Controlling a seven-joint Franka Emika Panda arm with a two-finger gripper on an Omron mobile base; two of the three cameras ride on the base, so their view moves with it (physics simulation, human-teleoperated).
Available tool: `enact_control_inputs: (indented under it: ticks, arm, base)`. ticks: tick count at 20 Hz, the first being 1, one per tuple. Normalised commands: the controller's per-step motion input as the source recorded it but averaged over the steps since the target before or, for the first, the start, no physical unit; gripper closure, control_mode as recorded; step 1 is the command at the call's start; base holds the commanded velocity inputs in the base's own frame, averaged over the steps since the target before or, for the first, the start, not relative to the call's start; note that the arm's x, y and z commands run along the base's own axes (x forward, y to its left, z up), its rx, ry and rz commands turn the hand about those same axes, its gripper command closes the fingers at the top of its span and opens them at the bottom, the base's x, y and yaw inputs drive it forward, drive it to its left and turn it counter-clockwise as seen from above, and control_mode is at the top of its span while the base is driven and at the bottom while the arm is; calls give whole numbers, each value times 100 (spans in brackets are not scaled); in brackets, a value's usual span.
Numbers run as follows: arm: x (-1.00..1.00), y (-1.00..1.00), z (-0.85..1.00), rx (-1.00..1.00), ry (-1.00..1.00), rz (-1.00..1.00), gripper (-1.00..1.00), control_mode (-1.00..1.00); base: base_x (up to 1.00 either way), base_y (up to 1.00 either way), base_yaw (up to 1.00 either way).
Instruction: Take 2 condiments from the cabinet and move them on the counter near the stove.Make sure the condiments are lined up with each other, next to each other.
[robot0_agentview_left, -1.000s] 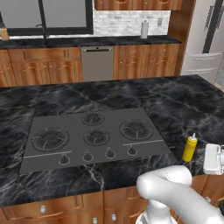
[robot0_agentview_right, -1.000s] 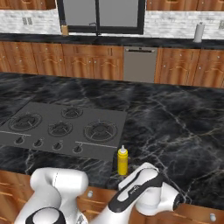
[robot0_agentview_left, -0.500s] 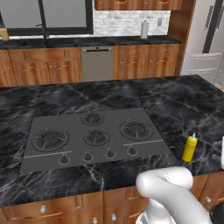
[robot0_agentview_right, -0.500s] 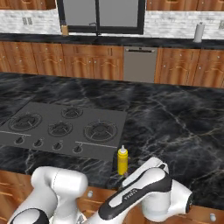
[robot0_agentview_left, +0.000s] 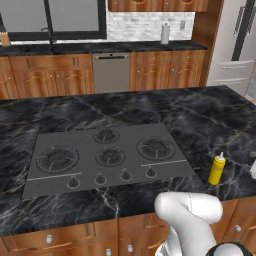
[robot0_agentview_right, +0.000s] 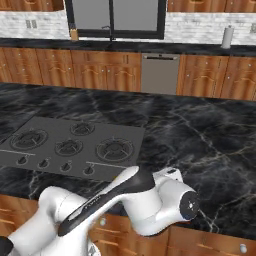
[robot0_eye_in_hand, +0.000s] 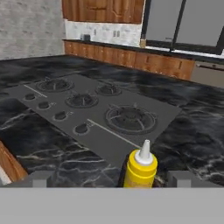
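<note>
One condiment, a yellow squeeze bottle (robot0_agentview_left: 216, 169) with a white pointed nozzle, stands upright on the black marble counter (robot0_agentview_left: 210, 125), just right of the stove (robot0_agentview_left: 105, 156). In the hand view the bottle (robot0_eye_in_hand: 140, 168) is close in front of my gripper (robot0_eye_in_hand: 111, 178), low and a little right of centre. The gripper is open, its fingertips (robot0_eye_in_hand: 41, 178) wide apart and touching nothing. In the right base view my arm covers the spot where the bottle stands. A reddish-brown wall cabinet (robot0_eye_in_hand: 105, 11) hangs over the far counter.
A white paper-towel roll (robot0_agentview_left: 165, 34) stands on the back counter, with a dishwasher (robot0_agentview_left: 111, 72) down to its left and a fridge (robot0_agentview_left: 235, 45) at the right. Bare marble lies beyond the stove (robot0_agentview_right: 70, 145) and to its right.
The white hand has slid off the right edge of the left base view. In the right base view the arm has swung up and now covers the bottle, which has stayed in place.
</note>
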Motion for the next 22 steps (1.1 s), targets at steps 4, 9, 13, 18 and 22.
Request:
enact_control_inputs:
  ticks: [4,9,13,18,22]
  arm:
    - [-4,90,44,-18,12,-37,-100,-100]
    - [-8,86,62,-15,16,-27,-100,-100]
    - [0,93,60,-12,9,-20,-100,-100]
    - [0,79,58,-1,0,-7,-100,-100]
    - [-10,73,23,0,-14,0,-100,-100]
  base:
    - [0,0,0]
    - [0,0,0]
    - [0,0,0]
    - [0,0,0]
    - [0,0,0]
